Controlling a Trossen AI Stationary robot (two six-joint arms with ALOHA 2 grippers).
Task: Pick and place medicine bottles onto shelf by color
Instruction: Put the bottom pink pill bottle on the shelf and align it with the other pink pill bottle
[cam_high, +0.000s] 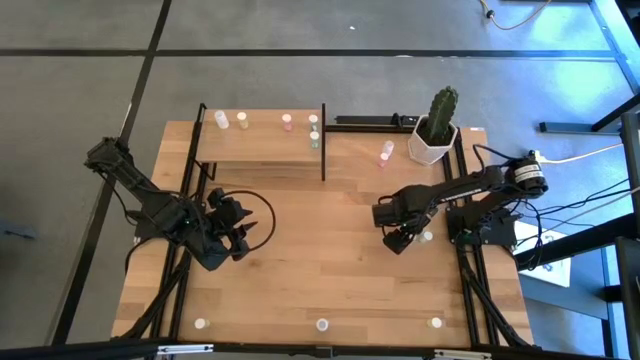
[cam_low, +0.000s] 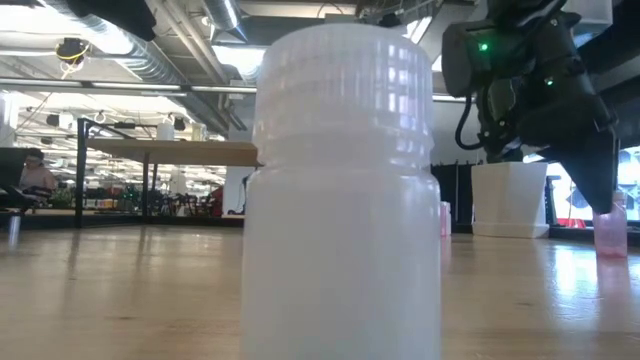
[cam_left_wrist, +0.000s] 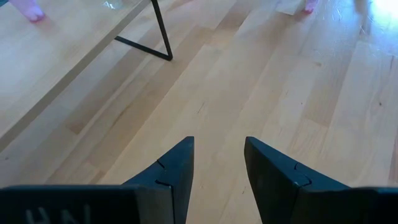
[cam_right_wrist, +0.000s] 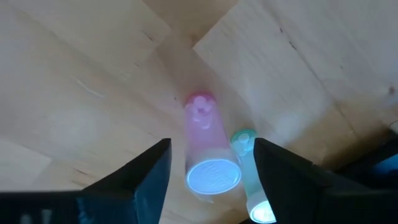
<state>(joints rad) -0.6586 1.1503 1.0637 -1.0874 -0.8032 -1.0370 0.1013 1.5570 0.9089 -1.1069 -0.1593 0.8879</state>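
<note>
While the right gripper (cam_right_wrist: 211, 168) is hovering with jaws wide apart over a pink bottle (cam_right_wrist: 205, 146) standing at about four o'clock on the table (cam_high: 330, 270), a green bottle (cam_right_wrist: 249, 168) is crowding the near finger, which could knock it over or pinch both. Each bottle is standing upright, long axis vertical, cap up. At about nine o'clock, the left gripper (cam_left_wrist: 217, 168) is waiting, jaws parted and empty.

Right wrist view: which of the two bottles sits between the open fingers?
The pink bottle, centred under the right gripper; the green bottle stands against one finger.
</note>
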